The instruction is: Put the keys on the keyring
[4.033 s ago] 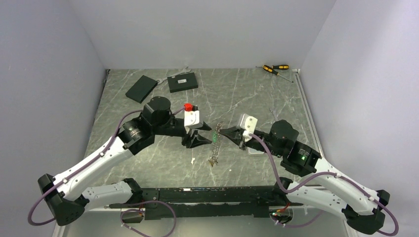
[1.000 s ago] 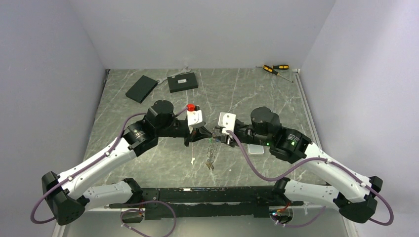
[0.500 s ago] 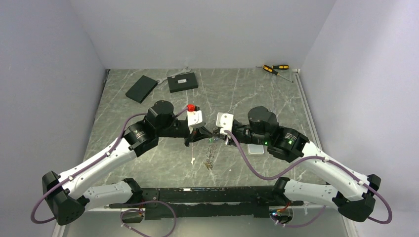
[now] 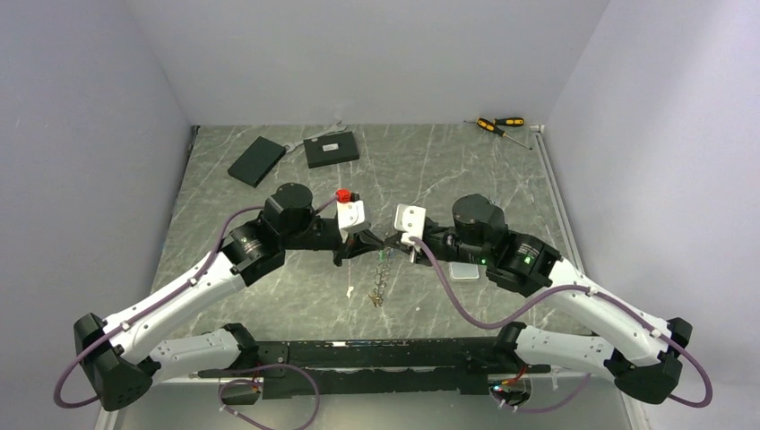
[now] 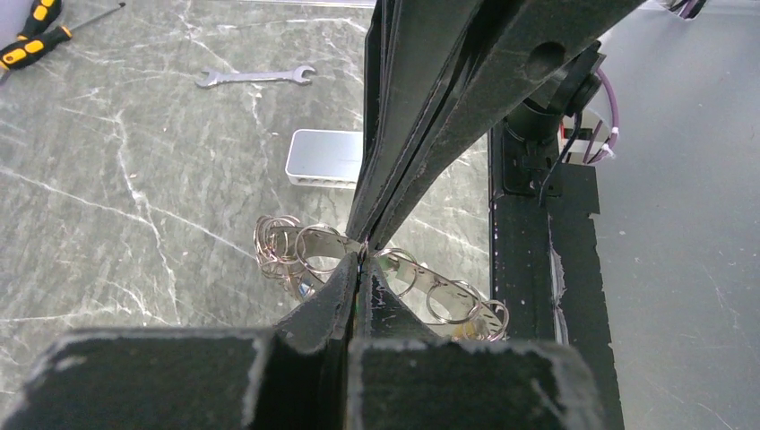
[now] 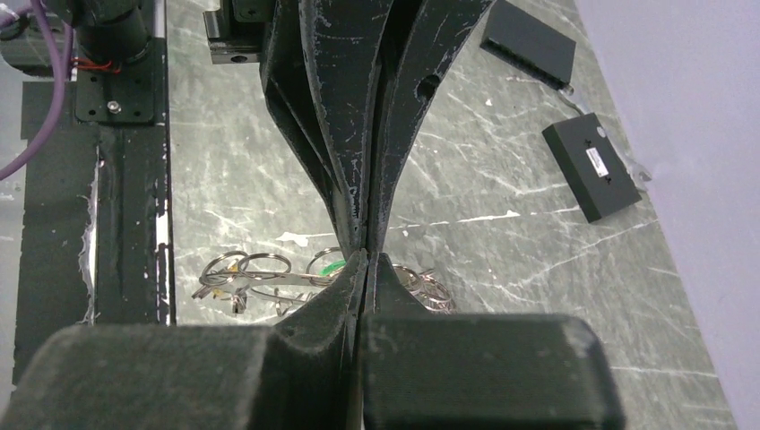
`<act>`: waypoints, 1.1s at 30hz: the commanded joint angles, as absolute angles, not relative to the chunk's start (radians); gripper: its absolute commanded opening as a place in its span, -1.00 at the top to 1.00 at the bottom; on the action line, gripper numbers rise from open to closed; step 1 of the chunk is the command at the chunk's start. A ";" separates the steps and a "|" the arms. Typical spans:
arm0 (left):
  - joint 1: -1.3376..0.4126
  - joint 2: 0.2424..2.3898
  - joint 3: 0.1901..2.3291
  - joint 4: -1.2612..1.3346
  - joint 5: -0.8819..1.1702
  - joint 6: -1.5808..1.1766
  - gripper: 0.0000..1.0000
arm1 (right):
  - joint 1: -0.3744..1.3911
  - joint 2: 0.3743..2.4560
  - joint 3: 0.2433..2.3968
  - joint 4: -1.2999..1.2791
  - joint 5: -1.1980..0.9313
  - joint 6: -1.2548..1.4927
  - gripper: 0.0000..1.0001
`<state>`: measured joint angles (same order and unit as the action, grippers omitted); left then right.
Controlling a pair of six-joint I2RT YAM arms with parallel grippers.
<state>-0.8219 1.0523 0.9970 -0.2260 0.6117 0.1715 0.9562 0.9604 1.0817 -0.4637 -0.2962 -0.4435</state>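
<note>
Left wrist: silvery, many-looped keyring (image 5: 300,258)

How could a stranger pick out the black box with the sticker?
On the table, look at the far left corner. Two flat black boxes lie there: the right box carries a small white label, which the left box lacks.

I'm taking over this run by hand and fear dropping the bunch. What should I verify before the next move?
1. Left gripper shut on the keyring: ok.
2. Right gripper shut: ok. Whether it pinches a key or the ring: cannot tell.
3. Green tag key threaded onto the ring: cannot tell.
4. Room between the two grippers: not ok, they sit nearly tip to tip in the top view.
5. White box apart from the bunch: ok.
</note>
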 commanded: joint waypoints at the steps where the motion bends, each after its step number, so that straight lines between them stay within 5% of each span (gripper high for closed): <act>1: -0.825 1.011 1.020 -0.159 0.637 0.174 0.98 | 0.959 0.909 1.060 -0.338 -0.304 -0.424 1.00; 6: -0.825 1.009 1.013 -0.130 0.642 0.161 0.88 | 0.959 0.876 1.037 -0.297 -0.299 -0.414 1.00; 13: -0.825 1.013 1.033 -0.154 0.642 0.154 0.20 | 0.959 0.848 1.008 -0.255 -0.281 -0.418 1.00; 20: -0.825 0.974 1.030 -0.163 0.605 0.152 -0.26 | 0.959 0.803 0.968 -0.190 -0.260 -0.394 1.00; 33: -0.823 0.948 1.078 -0.155 0.592 0.109 -0.28 | 0.959 0.662 0.804 0.075 -0.225 -0.254 1.00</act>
<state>-0.8219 0.9634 1.0275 -0.1852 0.5957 0.1341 0.9569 0.7177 0.8471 -0.1387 -0.2420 -0.3267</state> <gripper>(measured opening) 0.649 0.010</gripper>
